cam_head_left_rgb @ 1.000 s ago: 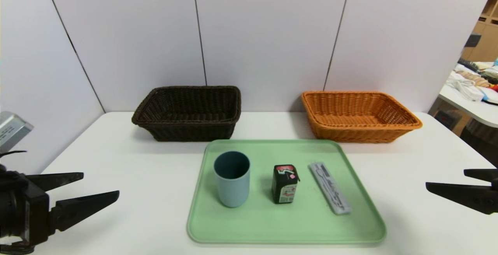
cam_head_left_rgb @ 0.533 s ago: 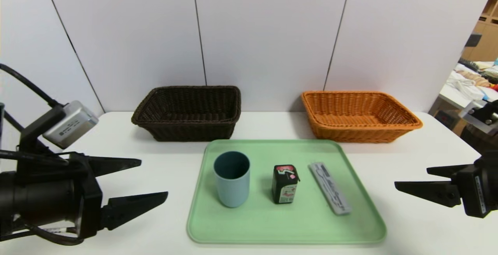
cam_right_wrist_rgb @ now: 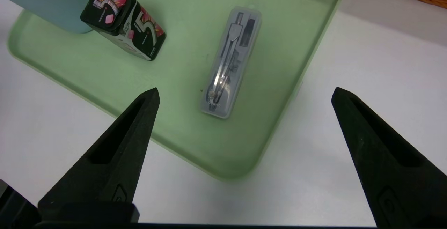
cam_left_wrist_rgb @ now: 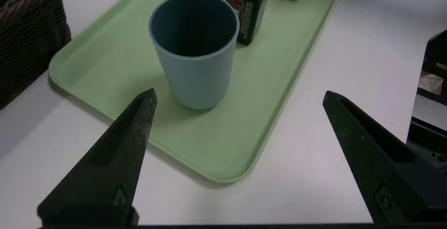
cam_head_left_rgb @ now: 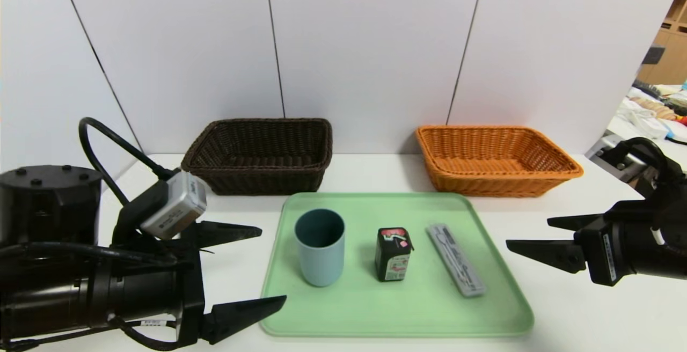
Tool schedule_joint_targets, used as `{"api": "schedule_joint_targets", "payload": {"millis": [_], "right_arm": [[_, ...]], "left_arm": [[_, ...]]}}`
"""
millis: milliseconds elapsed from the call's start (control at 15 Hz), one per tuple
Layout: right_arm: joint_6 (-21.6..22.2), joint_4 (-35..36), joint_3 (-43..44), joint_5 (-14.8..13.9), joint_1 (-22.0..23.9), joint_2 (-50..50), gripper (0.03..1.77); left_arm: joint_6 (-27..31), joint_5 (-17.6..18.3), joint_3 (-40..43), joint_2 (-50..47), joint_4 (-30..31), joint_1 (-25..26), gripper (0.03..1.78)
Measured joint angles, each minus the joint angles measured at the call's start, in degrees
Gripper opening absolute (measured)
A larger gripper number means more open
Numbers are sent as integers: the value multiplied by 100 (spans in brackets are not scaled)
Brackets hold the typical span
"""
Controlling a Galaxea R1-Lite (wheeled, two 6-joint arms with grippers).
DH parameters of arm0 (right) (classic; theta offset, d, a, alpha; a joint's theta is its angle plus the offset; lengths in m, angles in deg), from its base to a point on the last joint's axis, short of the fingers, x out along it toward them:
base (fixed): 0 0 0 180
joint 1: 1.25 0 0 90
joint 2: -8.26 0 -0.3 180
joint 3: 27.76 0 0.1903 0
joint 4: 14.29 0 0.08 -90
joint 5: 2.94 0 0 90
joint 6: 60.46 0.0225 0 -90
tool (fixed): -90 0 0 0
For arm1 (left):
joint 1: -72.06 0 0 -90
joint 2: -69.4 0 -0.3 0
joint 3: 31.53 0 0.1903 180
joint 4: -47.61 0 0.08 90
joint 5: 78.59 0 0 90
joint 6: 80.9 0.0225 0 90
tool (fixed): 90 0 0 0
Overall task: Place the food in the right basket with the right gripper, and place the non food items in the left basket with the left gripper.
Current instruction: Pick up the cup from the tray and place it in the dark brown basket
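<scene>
Left gripper wide apart and holding nothing, tips at the tray's left edge, and across the way the right gripper, spread just as wide and just as unburdened, hanging by the tray's right edge! Between them, centre stage, stands the black gum box, upright near the middle of the green tray, its red-pink top facing up. From the box, at nine o'clock, it's the light blue-grey cup, upright, mouth open, dark inside, and near the box without touching it. Over at three o'clock lies the slim grey packet, flat on the tray and slanting, its far end nearer the box, slender metal tools showing through its clear case in the right wrist view. Further out now, up at eleven o'clock, the dark brown basket sits on the white bench just beyond the tray, and there's its rival, the orange basket, at one o'clock, also on the bench. Behind them both rises a pale panelled wall, marked by thin dark seams!
</scene>
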Motion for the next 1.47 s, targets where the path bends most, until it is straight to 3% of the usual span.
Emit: {"api": "schedule_joint_targets", "payload": {"millis": [200,467,800,1467], "right_arm": [[-60,1,-5,-6,-10,30,170],[-313,0,-5,-22,-11,38,170],[-333,1,0,-26,-10,24,170],[-333,4,2,-55,-2,-11,170]], "left_arm": [[67,245,384,444,828,-2,169],[59,268,678,1292,2109,11,169],[48,319,686,2470,3615,140,169],[-52,411,-132,3217,3741,-63,169]]}}
